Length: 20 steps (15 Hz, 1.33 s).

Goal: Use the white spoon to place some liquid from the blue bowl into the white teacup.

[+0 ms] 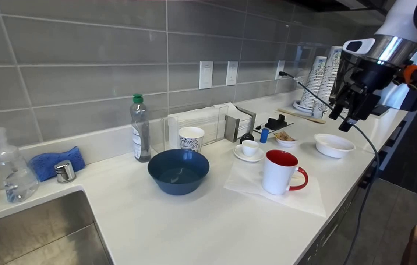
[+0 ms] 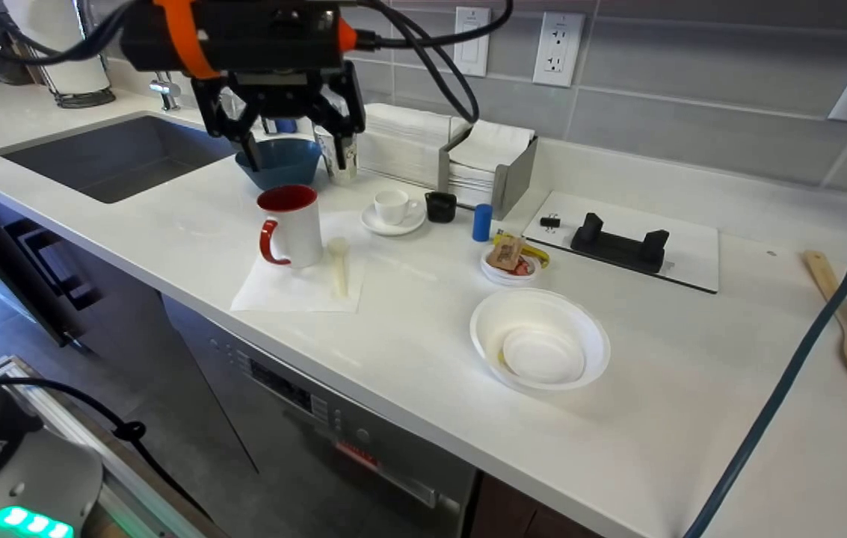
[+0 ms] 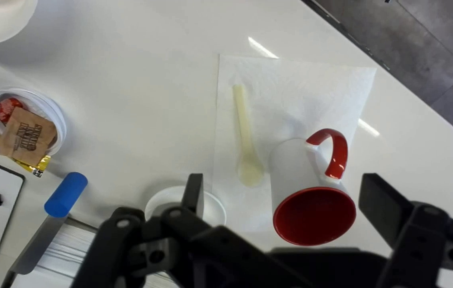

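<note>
The white spoon [image 2: 341, 273] lies flat on a white napkin [image 2: 281, 293], off-white in colour, beside the mug; it also shows in the wrist view [image 3: 246, 136]. The blue bowl [image 1: 179, 180] stands near the sink, with a faint glint inside; it is partly behind my gripper in an exterior view [image 2: 281, 166]. The white teacup [image 1: 250, 148] sits on its saucer [image 2: 410, 224]. In the wrist view a finger covers the cup and part of the saucer [image 3: 215, 210]. My gripper [image 3: 284, 196] is open and empty, high above the counter, over the mug area [image 2: 296, 153].
A tall white mug with red handle [image 1: 278, 178] stands on the napkin close to the spoon. A patterned paper cup [image 1: 191, 138] and soap bottle [image 1: 141, 129] stand behind the bowl. A blue cylinder [image 2: 482, 223], packet dish [image 2: 510, 273] and white bowl [image 2: 540, 340] stand farther along.
</note>
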Available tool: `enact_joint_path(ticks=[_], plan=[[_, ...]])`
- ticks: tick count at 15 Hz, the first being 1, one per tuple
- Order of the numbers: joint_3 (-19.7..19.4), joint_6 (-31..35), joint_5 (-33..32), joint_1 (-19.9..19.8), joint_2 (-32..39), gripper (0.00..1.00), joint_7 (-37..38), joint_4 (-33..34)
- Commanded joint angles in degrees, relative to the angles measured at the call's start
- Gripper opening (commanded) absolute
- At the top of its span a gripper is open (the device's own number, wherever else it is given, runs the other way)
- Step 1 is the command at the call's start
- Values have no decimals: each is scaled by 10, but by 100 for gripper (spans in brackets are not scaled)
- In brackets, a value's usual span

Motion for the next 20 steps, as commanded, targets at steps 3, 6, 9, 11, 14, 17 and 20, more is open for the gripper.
enact_joint_path(ticks=[3, 6, 9, 11, 14, 17, 20], plan=[[5, 103, 16, -2, 92, 100, -48, 0], [14, 144, 27, 1, 137, 100, -46, 0], [23, 173, 49, 9, 182, 100, -46, 0], [30, 192, 64, 13, 208, 100, -48, 0], [48, 176, 69, -1, 205, 100, -41, 0], [55, 181, 79, 2, 224, 100, -41, 1], [61, 191, 61, -4, 230, 100, -40, 1]])
